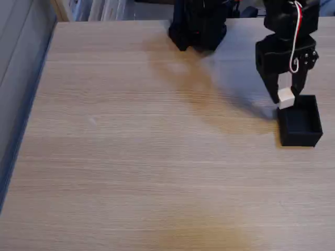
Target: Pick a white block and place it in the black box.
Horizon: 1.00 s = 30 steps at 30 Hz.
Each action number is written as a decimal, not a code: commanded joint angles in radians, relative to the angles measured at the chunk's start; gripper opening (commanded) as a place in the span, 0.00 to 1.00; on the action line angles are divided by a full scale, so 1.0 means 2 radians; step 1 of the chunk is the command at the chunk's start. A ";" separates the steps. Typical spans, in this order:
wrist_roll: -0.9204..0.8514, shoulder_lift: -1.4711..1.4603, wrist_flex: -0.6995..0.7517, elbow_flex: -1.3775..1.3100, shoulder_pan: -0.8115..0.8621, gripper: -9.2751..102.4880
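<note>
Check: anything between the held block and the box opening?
Nothing visible. The gripper holds the white block at the box's upper-left rim in the fixed view; the opening looks empty.

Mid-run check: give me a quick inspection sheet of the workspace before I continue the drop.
Surface: light wood-grain table, dry, with soft shadows near the arm.
Job's things: white block held at the pincer's tip, just above the far-left rim of the black box; the box sits open, with nothing seen inside.
Clutter: nothing seen.
Grippers: pincer shut on the white block, pointing down.
Cables: red and white wires run down the arm, clear of the box.
Surroundings: arm base at the far edge; grey strip along the table's left side.
</note>
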 commanded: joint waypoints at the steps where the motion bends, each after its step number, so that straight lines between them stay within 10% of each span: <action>1: 0.018 -0.021 0.004 -0.046 -0.023 0.08; 14: 0.058 -0.092 0.009 -0.122 -0.066 0.09; 30: 0.053 -0.091 0.008 -0.117 -0.041 0.33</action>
